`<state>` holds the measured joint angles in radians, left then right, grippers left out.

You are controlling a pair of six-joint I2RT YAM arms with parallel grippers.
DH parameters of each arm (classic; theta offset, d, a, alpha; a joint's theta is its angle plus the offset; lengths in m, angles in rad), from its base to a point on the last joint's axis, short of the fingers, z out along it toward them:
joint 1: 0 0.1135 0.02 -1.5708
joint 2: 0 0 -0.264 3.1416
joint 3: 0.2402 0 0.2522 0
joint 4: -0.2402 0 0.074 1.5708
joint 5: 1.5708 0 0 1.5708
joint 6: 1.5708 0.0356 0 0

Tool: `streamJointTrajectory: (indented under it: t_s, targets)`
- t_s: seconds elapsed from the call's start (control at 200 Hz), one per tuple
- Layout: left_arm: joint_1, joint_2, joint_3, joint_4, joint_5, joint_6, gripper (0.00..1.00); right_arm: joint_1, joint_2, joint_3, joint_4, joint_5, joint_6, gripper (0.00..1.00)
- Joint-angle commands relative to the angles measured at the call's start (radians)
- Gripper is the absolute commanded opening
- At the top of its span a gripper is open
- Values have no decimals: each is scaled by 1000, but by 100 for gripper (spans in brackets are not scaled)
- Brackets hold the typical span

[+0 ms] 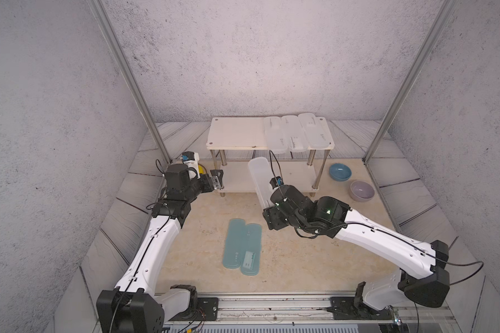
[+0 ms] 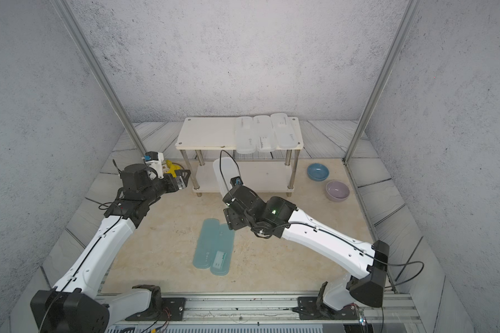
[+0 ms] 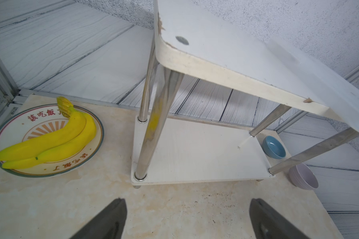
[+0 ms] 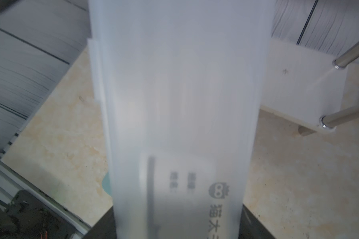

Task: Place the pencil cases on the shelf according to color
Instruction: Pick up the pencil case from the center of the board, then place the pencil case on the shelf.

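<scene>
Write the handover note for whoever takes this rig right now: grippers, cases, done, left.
Left gripper: open, empty, by the left end of the shelf.
Right gripper: shut on a white case, held up before the shelf.
Done: three white cases side by side on the top board's right part.
Left: shelve the held case; two teal cases lie together on the table, untouched.
</scene>
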<state>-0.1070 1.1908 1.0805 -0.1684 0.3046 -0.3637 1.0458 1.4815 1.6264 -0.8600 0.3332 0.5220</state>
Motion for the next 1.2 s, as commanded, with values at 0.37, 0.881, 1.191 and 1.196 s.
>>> streamJointTrajectory:
  t_s: [0.37,0.881,1.191,1.196]
  targets:
    - [5,40,32,0,20,31,99,-255,404,608,206,-157,-172,51]
    - [5,35,-19,7,37,39,99,-280,690,919,373,-72,-223,52]
    - [6,29,-18,8,49,36,99,-282,701,902,358,-43,-208,65]
    - [6,29,-18,8,50,36,99,-282,700,902,357,-43,-209,66]
